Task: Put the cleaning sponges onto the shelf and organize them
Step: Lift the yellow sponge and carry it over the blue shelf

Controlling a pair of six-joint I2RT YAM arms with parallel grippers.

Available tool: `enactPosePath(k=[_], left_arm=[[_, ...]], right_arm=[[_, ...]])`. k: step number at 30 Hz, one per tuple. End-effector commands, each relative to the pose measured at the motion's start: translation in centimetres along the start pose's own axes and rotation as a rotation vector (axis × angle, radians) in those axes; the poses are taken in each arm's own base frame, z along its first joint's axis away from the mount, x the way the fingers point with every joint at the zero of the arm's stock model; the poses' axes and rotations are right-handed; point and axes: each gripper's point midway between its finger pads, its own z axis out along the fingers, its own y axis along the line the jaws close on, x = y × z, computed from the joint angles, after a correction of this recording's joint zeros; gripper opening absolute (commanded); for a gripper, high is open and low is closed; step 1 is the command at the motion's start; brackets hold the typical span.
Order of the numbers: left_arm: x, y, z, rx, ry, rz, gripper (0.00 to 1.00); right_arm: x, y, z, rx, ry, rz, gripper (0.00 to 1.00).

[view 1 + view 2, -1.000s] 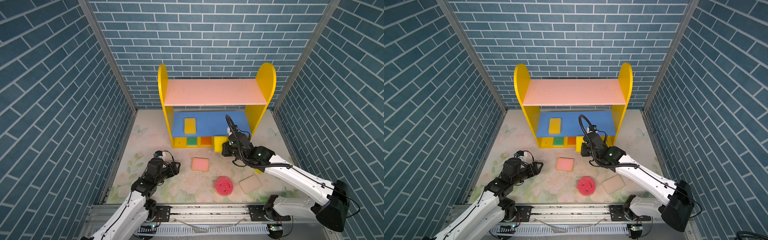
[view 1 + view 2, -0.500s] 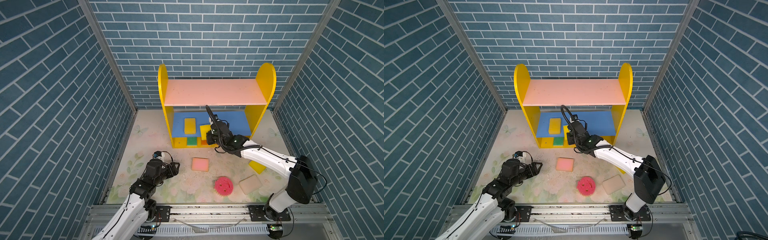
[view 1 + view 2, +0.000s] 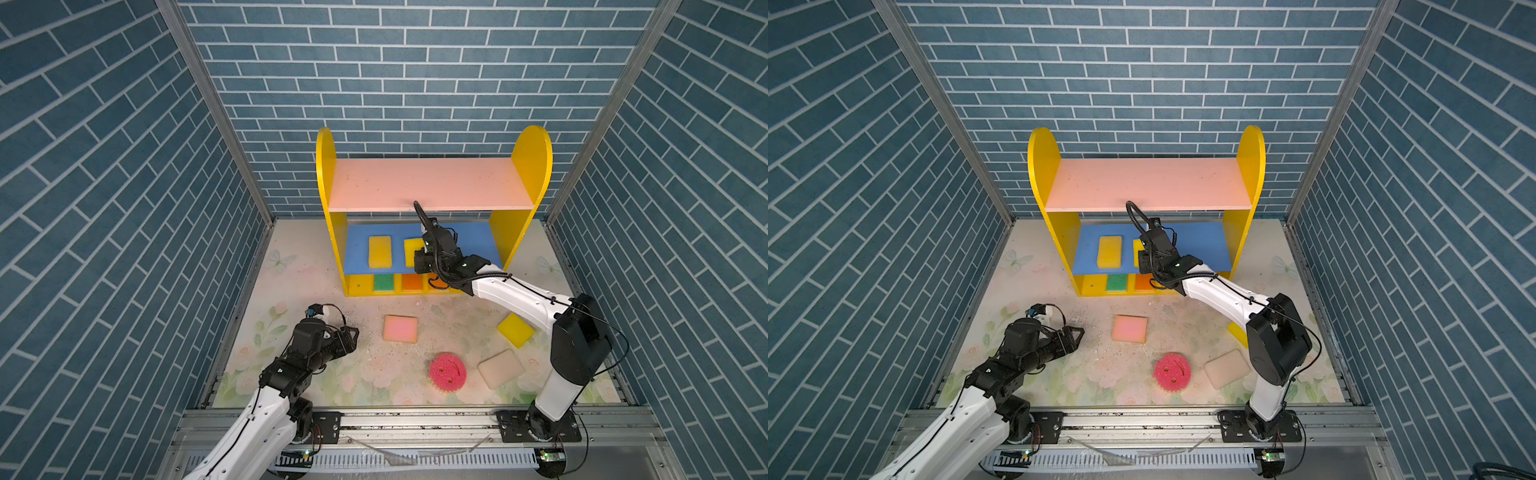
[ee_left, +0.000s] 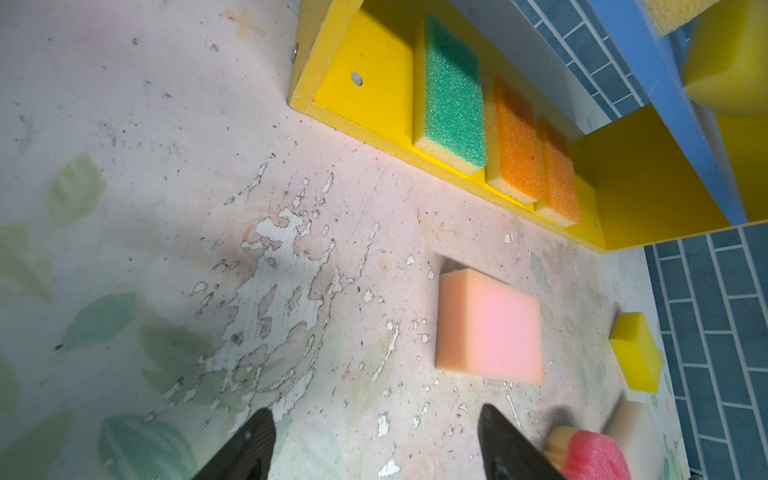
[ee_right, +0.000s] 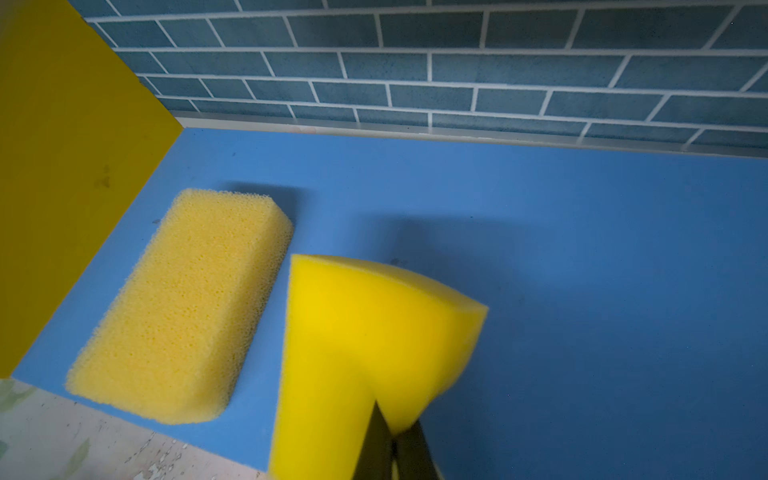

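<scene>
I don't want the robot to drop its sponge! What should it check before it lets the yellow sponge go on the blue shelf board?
1. The right fingers are shut on the smooth bright yellow foam sponge: ok.
2. That sponge is above the blue middle shelf board: ok.
3. There is bare board beside the porous yellow rectangular sponge: ok.
4. The held sponge rests on the board: cannot tell.
5. The left fingers are open, empty and out of the way: ok.
6. Every sponge is shelved: not ok. The round pink smiley sponge, among others, lies on the floral mat.
</scene>
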Motion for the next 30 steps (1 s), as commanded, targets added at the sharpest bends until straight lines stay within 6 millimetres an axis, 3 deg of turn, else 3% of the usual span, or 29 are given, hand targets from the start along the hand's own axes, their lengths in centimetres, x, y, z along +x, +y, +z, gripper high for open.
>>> enactPosePath(k=[1, 9, 30], left_arm=[[-0.9, -0.6, -0.3, 0.007, -0.022, 0.007, 0.78], [-0.7, -0.4, -0.3, 0.001, -0.02, 0.003, 0.78], [-0.5, -0.2, -0.1, -0.002, -0.015, 0.003, 0.78]], right_arm=[[0.0, 0.7, 0.7, -0.03, 0.041, 0.069, 0.0], [1.4, -0.5, 2.1, 0.023, 0.119, 0.135, 0.0], [0.8, -0.2, 3.2, -0.016, 0.154, 0.092, 0.03]])
